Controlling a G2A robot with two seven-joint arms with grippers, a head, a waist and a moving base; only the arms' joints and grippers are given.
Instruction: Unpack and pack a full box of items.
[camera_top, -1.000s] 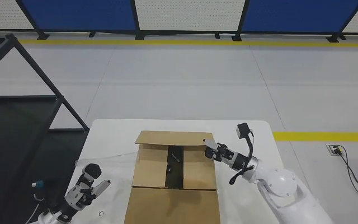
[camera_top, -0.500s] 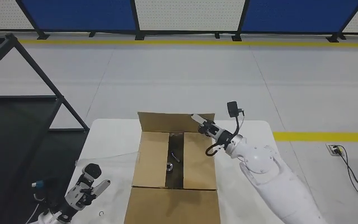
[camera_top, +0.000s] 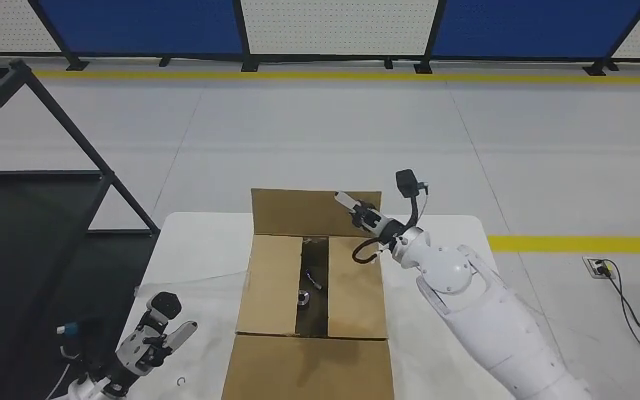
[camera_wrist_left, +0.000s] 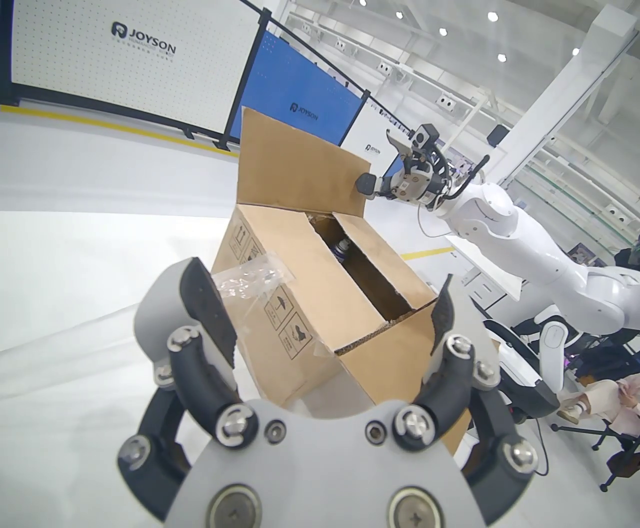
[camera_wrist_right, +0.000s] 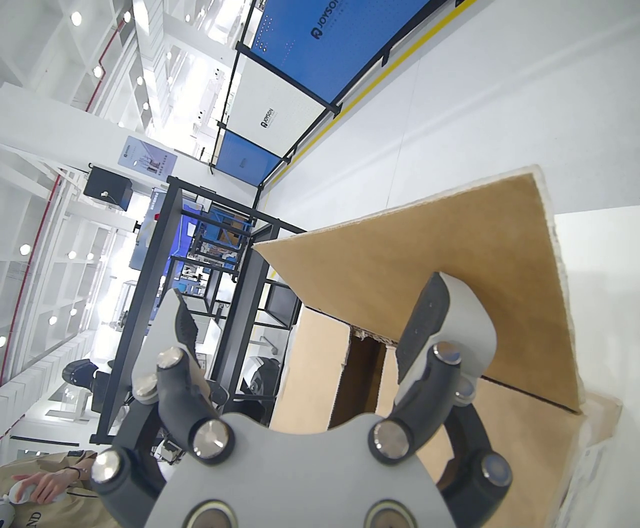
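Right gripper (camera_top: 350, 205): spread, holding nothing. One finger (camera_wrist_left: 366, 184) bears against the side edge of the far flap (camera_top: 300, 212), at the 1 o'clock corner of the box (camera_wrist_left: 270, 345).

Change over the last second: the far flap went from lying low across the 12 o'clock edge of the opening to standing nearly upright. My right gripper travelled with it, from about 3 o'clock on the box up to that 1 o'clock corner. So the flap was pushed up, not pinched.

Left gripper (camera_top: 168, 332): also spread and empty, unmoved, held above the level of the box's top at the box's 8 o'clock, well apart from it.

Box sits at 6 o'clock on the surface. The near flap (camera_top: 305, 372) is already folded out toward me. The two inner flaps (camera_top: 355, 290) lie almost shut, with a dark gap between them; a small metal item (camera_top: 303, 295) shows in that gap, the rest too dim to tell.

Judgement: unpacking is in its opening stage. The outer flaps are clear, the inner flaps come next, and nothing is out yet.
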